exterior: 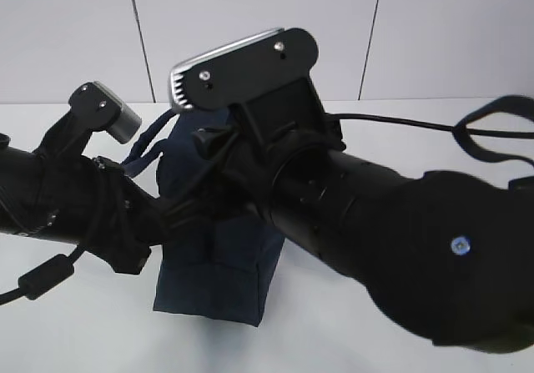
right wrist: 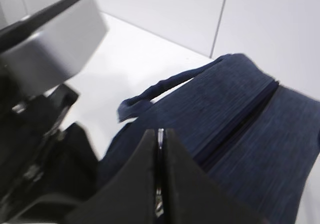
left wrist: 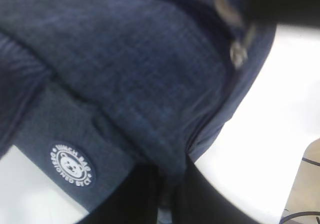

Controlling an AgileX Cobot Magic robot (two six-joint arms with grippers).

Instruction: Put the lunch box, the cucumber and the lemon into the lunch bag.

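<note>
The right end effector (right wrist: 160, 204) had its two black fingers pressed flat together, a thin metal piece just visible in the seam between them (likely the zipper's ring pull, though too blurred to be sure). The left end effector (left wrist: 167, 194) looked clamped on a fold of fabric at the near edge of the dark navy, boxy fabric lunch bag (exterior: 219, 269), just beside the bag's small white round logo (left wrist: 72, 165).

From the right end effector, the bag lay directly ahead and below, its closed zipper line (right wrist: 240, 126) running away along the top; a pull along that line seemed to be what the next move turned on. Both arms crowded the bag, the left gripping its body and the right at its top.

One loop handle (right wrist: 160, 89) arched over the white surface (exterior: 467, 114). In the exterior view the arms hid most of the bag. The lunch box, cucumber and lemon appeared in no view, so their whereabouts could not be told.
</note>
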